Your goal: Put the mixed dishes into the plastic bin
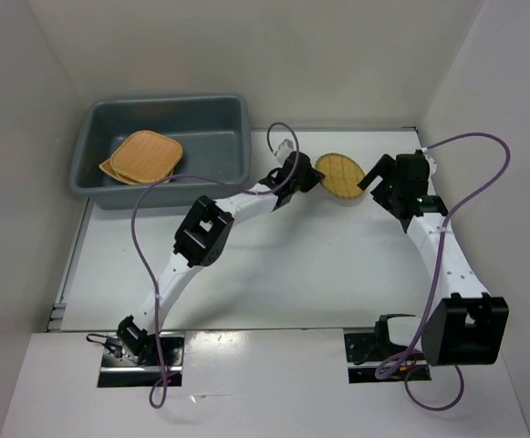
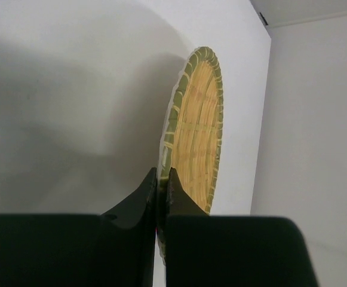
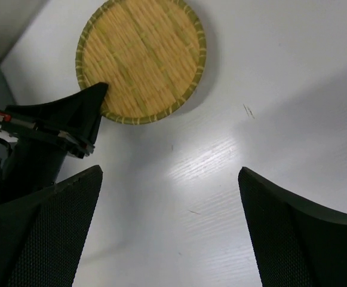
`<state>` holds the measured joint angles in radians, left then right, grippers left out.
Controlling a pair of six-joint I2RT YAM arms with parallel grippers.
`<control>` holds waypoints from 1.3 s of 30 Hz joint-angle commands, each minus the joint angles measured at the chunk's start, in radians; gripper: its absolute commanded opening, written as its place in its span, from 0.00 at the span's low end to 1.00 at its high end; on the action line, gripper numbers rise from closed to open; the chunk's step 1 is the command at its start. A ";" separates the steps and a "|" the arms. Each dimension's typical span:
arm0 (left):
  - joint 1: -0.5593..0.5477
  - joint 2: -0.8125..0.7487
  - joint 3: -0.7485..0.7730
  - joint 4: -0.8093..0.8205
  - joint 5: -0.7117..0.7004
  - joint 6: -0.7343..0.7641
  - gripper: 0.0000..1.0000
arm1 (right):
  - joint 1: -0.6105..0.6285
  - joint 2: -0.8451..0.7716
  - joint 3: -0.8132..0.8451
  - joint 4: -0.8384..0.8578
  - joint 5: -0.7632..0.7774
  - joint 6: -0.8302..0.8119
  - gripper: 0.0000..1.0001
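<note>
A small yellowish round woven plate [image 1: 341, 175] with a dark green rim is at the table's back middle. My left gripper [image 1: 312, 173] is shut on its left rim; in the left wrist view the plate [image 2: 196, 143] stands edge-on between the fingertips [image 2: 174, 182]. It also shows in the right wrist view [image 3: 140, 58]. My right gripper [image 1: 380, 178] is open and empty, just right of the plate, above bare table [image 3: 170, 173]. The blue-grey plastic bin [image 1: 212, 117] stands at the back left and holds orange-tan plates [image 1: 144, 156], stacked.
White walls close the table at the back and on both sides. The bin's right wall [image 1: 244, 137] is close to the left arm's wrist. Purple cables loop above both arms.
</note>
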<state>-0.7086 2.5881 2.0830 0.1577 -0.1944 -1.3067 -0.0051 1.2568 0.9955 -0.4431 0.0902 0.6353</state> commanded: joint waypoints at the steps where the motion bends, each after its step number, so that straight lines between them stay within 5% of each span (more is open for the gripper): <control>1: 0.067 -0.213 0.025 0.048 0.056 0.092 0.00 | -0.001 -0.085 0.071 0.012 0.046 -0.011 1.00; 6: 0.181 -0.376 -0.021 0.068 0.104 0.104 0.00 | -0.010 -0.175 0.060 0.021 0.037 -0.011 1.00; 13: 0.377 -0.869 -0.404 0.053 -0.098 0.208 0.00 | -0.010 -0.226 0.002 0.001 -0.032 -0.020 1.00; 19: 0.609 -1.137 -0.736 -0.016 -0.120 0.205 0.00 | -0.019 -0.235 -0.040 0.001 -0.072 -0.020 1.00; 27: 0.869 -1.160 -1.003 0.000 -0.037 0.103 0.00 | -0.019 -0.208 -0.072 0.001 -0.144 -0.063 1.00; 39: 0.890 -0.880 -0.948 0.080 0.007 0.090 0.00 | -0.019 -0.217 -0.159 0.021 -0.165 -0.052 1.00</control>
<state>0.1841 1.6585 1.0843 0.1291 -0.2230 -1.1851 -0.0200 1.0592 0.8532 -0.4553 -0.0662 0.5961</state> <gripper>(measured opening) 0.044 0.999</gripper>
